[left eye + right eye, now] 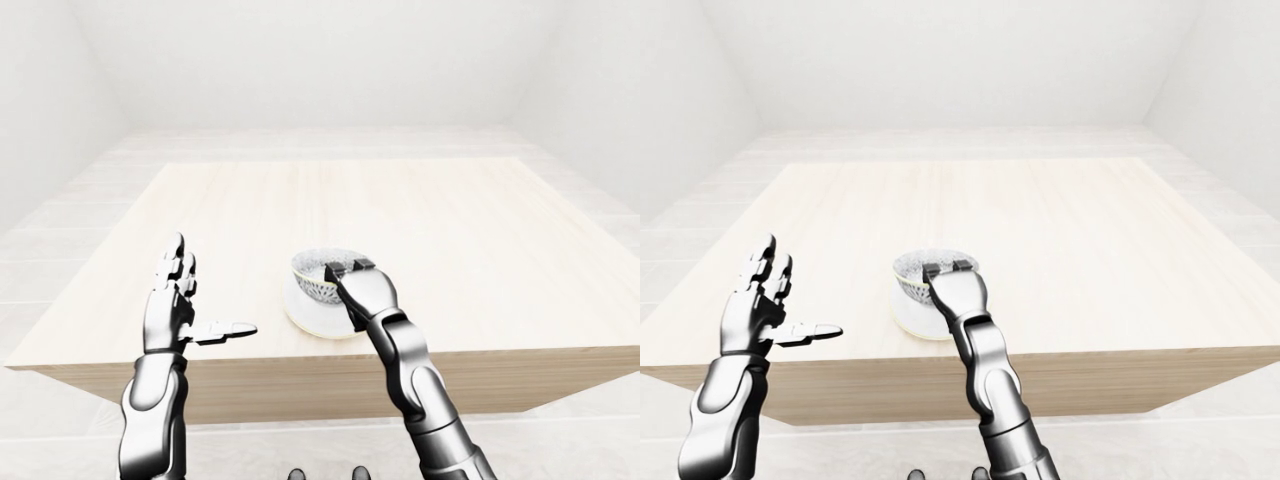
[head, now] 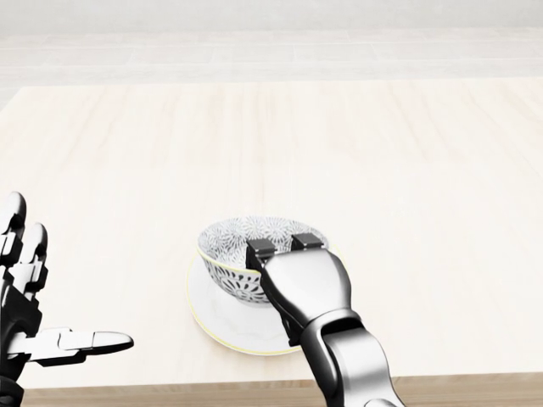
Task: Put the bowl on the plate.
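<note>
Right hand clamped over the rim of the patterned bowl, bowl seated on the white plate, left hand spread open, touching nothing, wooden table

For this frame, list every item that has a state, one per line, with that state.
Patterned black-and-white bowl: upright, empty, sitting on the plate, right hand's fingers hooked over its rim.
White round plate: flat on the table, near its bottom edge in the head view, bowl on it.
Right hand: on the bowl's rim; whether it grips cannot be told.
Left hand: open, fingers spread, holding nothing.
Light wooden table: carries only the plate and bowl.
</note>
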Available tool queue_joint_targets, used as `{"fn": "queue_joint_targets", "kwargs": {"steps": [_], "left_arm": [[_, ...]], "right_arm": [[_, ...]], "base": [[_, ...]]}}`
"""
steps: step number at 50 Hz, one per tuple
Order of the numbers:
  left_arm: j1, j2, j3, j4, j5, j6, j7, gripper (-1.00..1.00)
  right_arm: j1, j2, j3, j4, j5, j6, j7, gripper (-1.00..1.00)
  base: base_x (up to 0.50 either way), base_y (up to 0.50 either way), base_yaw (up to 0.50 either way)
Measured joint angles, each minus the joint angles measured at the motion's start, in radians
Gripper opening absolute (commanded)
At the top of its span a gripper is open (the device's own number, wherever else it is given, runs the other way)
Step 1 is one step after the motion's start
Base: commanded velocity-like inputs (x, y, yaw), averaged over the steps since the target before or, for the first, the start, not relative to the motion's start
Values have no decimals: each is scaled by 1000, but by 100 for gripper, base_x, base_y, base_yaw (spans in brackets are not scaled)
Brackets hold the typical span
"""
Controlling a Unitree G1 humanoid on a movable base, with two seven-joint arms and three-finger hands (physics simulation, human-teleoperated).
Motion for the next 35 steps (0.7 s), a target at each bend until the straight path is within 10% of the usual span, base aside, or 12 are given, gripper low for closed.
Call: {"fn": "queue_joint_targets", "kwargs": {"steps": [35], "left_arm": [[-4,0,-3,8,0,0,2,100]], "right_arm": [[-1,-5,-4,63,14,0,-43,-100]], "base": [[0,0,0]]}}
